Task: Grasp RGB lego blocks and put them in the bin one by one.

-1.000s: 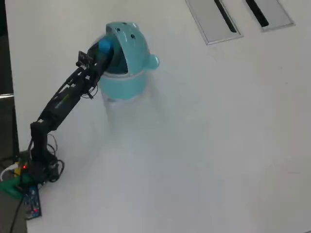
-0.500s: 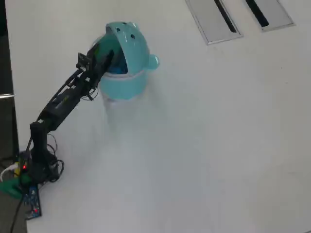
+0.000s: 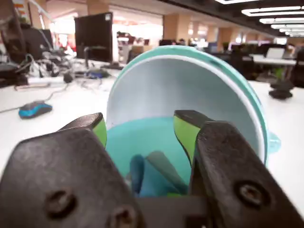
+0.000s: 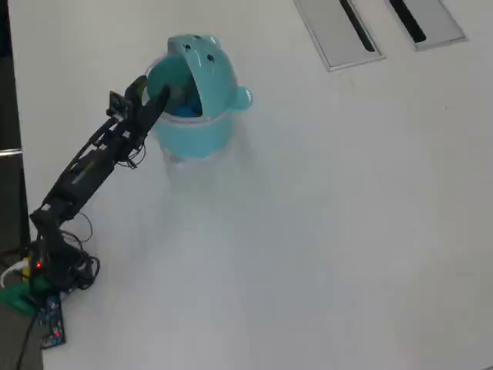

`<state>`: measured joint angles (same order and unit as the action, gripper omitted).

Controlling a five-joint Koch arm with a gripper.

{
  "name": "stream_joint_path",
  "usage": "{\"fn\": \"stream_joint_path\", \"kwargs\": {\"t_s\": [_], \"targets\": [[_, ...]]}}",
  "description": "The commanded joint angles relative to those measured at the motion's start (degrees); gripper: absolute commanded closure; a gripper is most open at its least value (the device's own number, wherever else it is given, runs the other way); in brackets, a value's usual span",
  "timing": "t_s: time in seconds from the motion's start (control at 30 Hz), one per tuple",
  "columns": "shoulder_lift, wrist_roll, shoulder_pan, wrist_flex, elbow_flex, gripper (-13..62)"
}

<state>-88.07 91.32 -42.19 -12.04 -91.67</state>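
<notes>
The hand [image 3: 140,128] hangs over the open mouth of the bin [image 4: 192,127], its two black jaws closed on a blue block between their yellow-green pads [image 3: 183,133]. This looks like the drop step, about to happen. Inside the smooth, round teal plastic bin hangs the blue block [image 3: 137,173], blurred. No blocks show on the white bench [image 4: 323,231], so the arm likely needs only to let go and lift clear.

Blurred blue shape [image 3: 142,178] inside bin [image 3: 156,90]
</notes>
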Motion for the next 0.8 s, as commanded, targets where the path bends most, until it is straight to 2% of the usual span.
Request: {"fn": "stream_joint_path", "kwargs": {"t_s": [0.0,0.77], "targets": [[-4.5,0.0,0.0,-4.7,1.0,23.8],[-26.5,-0.6,-1.4,-6.4,-23.5,22.9]]}}
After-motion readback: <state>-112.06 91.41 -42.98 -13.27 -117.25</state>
